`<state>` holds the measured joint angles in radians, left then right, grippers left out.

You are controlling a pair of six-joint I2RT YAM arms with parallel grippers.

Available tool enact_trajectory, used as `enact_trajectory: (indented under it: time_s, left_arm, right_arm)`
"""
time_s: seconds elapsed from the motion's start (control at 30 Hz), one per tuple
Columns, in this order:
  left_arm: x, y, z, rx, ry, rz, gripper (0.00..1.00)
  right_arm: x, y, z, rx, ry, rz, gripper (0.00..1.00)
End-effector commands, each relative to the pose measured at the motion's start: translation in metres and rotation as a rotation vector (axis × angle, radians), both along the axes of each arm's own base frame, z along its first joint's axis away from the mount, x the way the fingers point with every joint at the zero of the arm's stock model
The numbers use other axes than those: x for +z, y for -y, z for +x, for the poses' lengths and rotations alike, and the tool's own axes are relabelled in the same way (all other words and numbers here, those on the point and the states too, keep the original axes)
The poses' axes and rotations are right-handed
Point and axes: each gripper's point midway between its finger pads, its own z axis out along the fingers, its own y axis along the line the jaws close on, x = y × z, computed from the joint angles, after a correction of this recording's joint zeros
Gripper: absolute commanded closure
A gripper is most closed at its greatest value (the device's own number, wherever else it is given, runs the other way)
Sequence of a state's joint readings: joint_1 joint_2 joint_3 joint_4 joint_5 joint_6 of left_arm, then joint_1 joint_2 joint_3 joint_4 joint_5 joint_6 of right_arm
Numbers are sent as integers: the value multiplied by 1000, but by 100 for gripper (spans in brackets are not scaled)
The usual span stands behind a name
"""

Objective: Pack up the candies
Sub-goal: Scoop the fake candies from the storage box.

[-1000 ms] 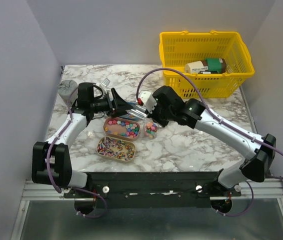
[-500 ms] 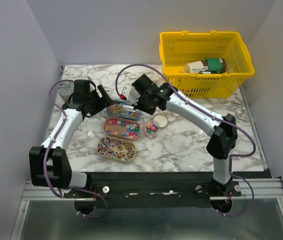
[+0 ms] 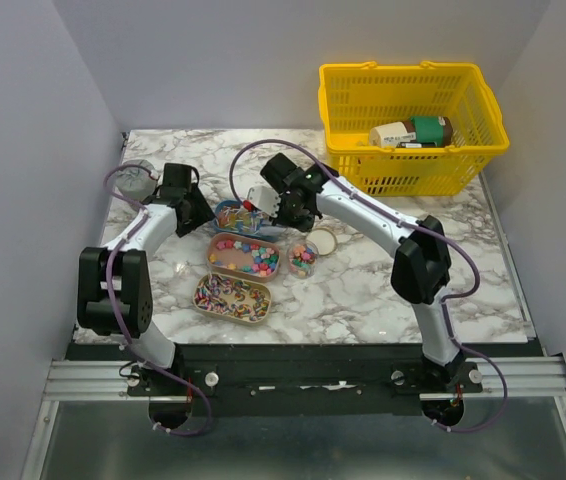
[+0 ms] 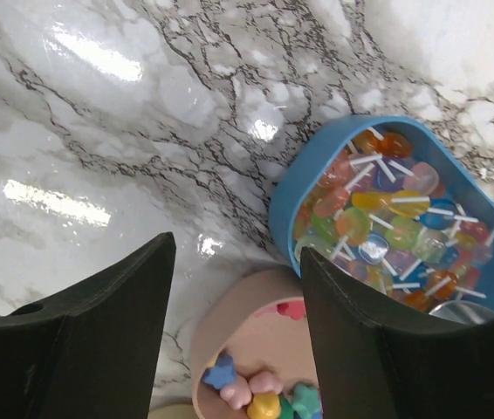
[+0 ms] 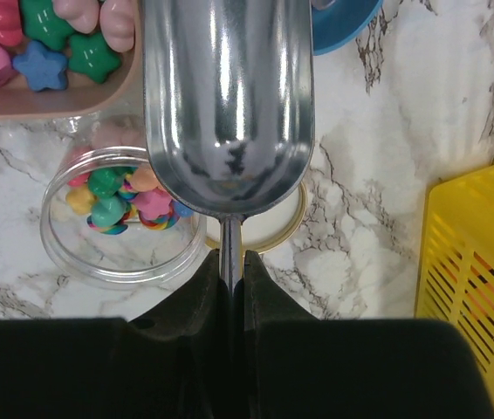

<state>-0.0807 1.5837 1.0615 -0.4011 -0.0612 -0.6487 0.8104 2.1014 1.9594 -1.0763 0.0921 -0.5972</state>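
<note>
Candies (image 5: pixel 116 202): jar (image 5: pixel 125 278) part-filled. Your right gripper (image 5: pixel 230 262), clenching the empty scoop (image 5: pixel 228 96), has swung back for more; left gripper (image 4: pixel 236 262) released, empty.

A yellow basket (image 3: pixel 361 108) holding a green-capped bottle (image 3: pixel 429 129) stands at the marble tabletop's (image 3: pixel 383 290) far right corner. A silver scoop (image 5: pixel 228 96) hangs over a clear jar (image 5: pixel 59 249) and a gold lid (image 5: pixel 289 231).

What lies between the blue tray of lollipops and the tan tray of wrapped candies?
The pink tray of star-shaped candies lies between them; the top view shows it.
</note>
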Motion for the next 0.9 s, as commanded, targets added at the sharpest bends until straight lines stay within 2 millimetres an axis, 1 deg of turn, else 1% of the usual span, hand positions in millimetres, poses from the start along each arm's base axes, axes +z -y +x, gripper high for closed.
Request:
enact_trajectory:
  time_s: [0.0, 0.03, 0.1, 0.13, 0.2, 0.23, 0.37, 0.43, 0.47, 0.53, 0.57, 0.6, 0.67, 0.7, 0.77, 0.8, 0.83, 0.87]
  left_arm:
    - [2, -9, 29, 12, 41, 69, 38]
    - [0, -8, 30, 8, 32, 69, 41]
    - [-8, -7, 31, -1, 16, 69, 44]
    - [-10, -5, 32, -8, 17, 62, 46]
    - [-16, -3, 31, -17, 6, 54, 49]
    - [-17, 0, 32, -24, 8, 47, 50]
    - [-23, 6, 33, -50, -2, 32, 50]
    - [-25, 5, 34, -41, -5, 31, 50]
    - [-25, 4, 34, -35, -6, 37, 50]
    - [-27, 0, 35, -9, -10, 50, 50]
    - [-27, -1, 36, 1, -13, 50, 50]
    - [-25, -4, 41, 21, -6, 72, 50]
    - [-25, -5, 45, 37, -7, 98, 49]
    - [-24, -3, 52, 40, -2, 111, 48]
    - [-26, -2, 55, 46, -12, 161, 48]
    - [-28, -1, 59, 42, -14, 176, 47]
    - [-29, 2, 61, 37, -16, 194, 46]
    - [-31, 2, 62, 35, -20, 203, 46]
  right_arm:
    - [-9, -7, 7, 29, -22, -25, 99]
    - [-11, -7, 9, 25, -17, -29, 99]
    - [-11, -7, 14, 19, 2, -31, 99]
    - [-15, -7, 15, 17, 2, -43, 99]
    - [-16, -5, 23, -1, 31, -55, 99]
    - [-19, -5, 25, -5, 30, -60, 99]
    - [-18, -3, 35, -41, 59, -60, 99]
    - [-18, -1, 34, -51, 59, -65, 99]
    - [-16, 1, 33, -53, 63, -66, 99]
    - [-16, 6, 30, -56, 62, -80, 99]
    - [-19, 12, 29, -58, 61, -101, 99]
    - [-16, 12, 29, -59, 70, -98, 99]
    - [-14, 15, 29, -56, 77, -101, 99]
    - [-12, 16, 28, -54, 81, -100, 99]
    - [-8, 19, 28, -52, 87, -98, 99]
    - [-11, 21, 26, -50, 79, -108, 99]
    - [-5, 23, 24, -49, 84, -101, 99]
    - [-4, 26, 21, -42, 81, -105, 99]
